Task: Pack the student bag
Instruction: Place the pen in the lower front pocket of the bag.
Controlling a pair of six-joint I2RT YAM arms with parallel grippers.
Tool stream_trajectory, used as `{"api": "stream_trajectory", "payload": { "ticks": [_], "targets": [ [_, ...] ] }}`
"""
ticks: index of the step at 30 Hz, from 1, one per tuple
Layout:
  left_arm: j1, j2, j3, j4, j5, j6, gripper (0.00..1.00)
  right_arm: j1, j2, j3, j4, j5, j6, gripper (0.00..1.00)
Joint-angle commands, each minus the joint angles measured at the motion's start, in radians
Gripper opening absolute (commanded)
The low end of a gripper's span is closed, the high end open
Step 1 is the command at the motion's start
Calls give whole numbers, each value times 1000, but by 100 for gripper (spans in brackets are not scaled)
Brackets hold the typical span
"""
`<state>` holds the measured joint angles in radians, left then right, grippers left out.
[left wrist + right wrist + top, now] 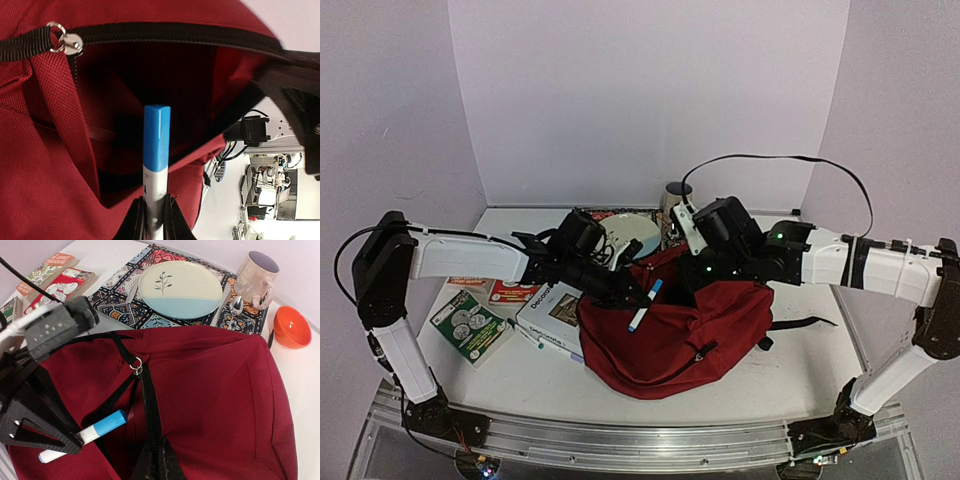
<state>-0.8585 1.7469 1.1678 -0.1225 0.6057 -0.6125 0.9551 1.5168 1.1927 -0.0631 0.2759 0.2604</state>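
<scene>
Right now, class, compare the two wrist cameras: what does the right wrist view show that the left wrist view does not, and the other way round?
Only the right wrist view: the plate, mug, orange bowl, spoon and books. Only the left wrist view: the dark inside of the bag's open pocket. Both: the student bag and the blue-capped marker, gripped by the left gripper.

Bathing in soft, even overhead light with a violet tint; throwing only faint shadows onto the surface beneath the student bag; softening close-up around the marker; darkening inside the opening.
</scene>
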Motion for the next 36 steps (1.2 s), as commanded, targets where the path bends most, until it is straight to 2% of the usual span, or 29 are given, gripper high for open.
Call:
{"api": "stream_trajectory", "payload": {
  "ticks": [1,4,10,17,28,33,36],
  "targets": [
    [-1,33,55,56,5,-25,0,17,-4,39,100,-9,5,0],
    [4,47,65,90,-39,-65,0,28,-4,33,114,-13,11,0],
    [40,55,15,273,-69,-247,0,58,-2,13,146,-17,29,0],
    [41,70,56,309,-176,-363,0,88,9,2,179,-9,59,0],
    [-17,131,57,490,-258,-577,0,113,25,-4,241,14,104,0],
    [-42,170,94,516,-282,-598,9,116,29,-4,249,29,107,0],
    [-45,164,82,519,-292,-585,18,116,19,-12,249,58,105,0]
  ]
}}
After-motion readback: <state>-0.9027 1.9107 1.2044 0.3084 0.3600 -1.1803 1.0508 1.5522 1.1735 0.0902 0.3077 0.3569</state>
